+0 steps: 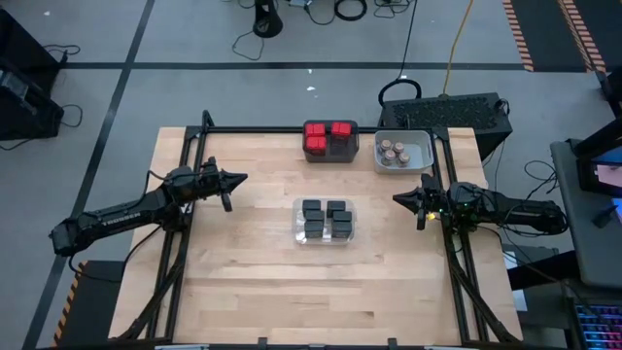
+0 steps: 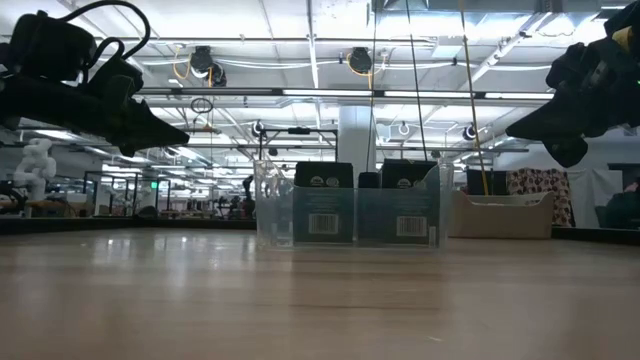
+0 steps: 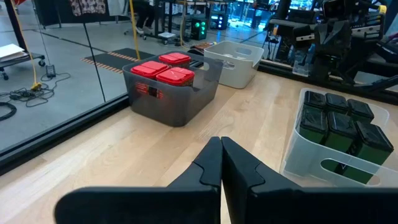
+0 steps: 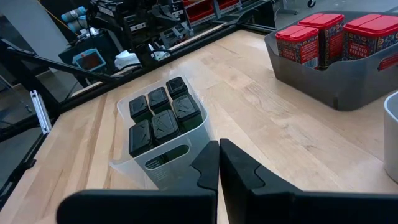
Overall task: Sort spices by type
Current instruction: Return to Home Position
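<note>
Several black boxy spice containers (image 1: pixel 326 218) stand in a clear bin (image 1: pixel 299 226) at the table's middle. Red-topped boxy ones (image 1: pixel 327 136) fill a dark grey bin (image 1: pixel 328 156) at the far edge. Small round tan-lidded jars (image 1: pixel 394 154) sit in a light grey bin (image 1: pixel 418 141) to its right. My left gripper (image 1: pixel 243 177) hovers shut above the table's left side, pointing right. My right gripper (image 1: pixel 397 198) hovers shut at the right side, pointing left. Both are empty.
Bare wooden tabletop (image 1: pixel 253 282) lies along the near side and around the clear bin. A black frame rail (image 1: pixel 253 129) runs along the far edge, with struts down both sides.
</note>
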